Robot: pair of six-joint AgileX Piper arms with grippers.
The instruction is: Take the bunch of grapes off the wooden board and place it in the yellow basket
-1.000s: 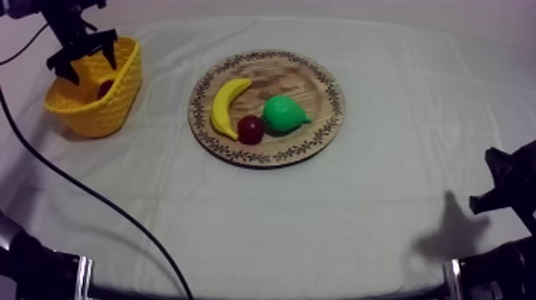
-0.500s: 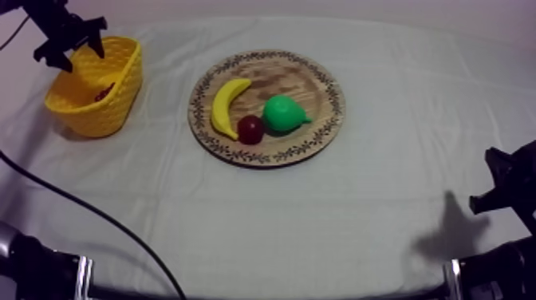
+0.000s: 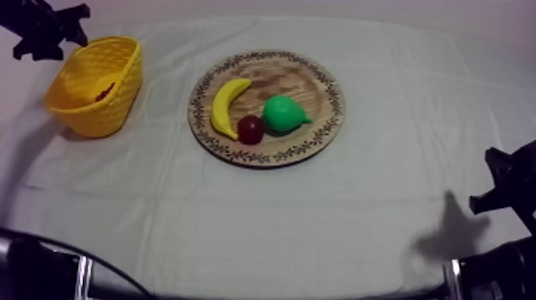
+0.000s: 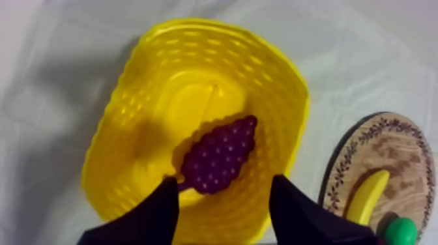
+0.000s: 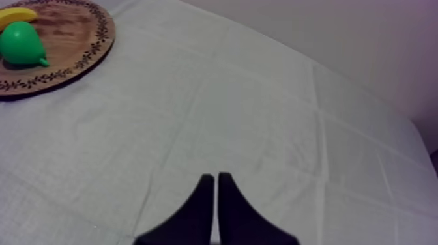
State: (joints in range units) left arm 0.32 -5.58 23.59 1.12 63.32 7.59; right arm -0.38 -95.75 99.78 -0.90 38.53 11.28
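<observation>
bunch of grapes [image 4: 220,155]: inside yellow basket [image 4: 281,111], 9 o'clock of wooden board [image 3: 303,76]. my left jaws: released, above it. my right jaws: clenched on nothing. step: delivery looks done; next, likely retreat.

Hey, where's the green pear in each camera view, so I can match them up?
Top view: the pear lies on the wooden board, right of the small red fruit.
Left wrist view: the pear on the board beside the banana, past the yellow basket.
Right wrist view: the pear on the board, next to the banana.
Shared landmark: the board's patterned rim.
</observation>
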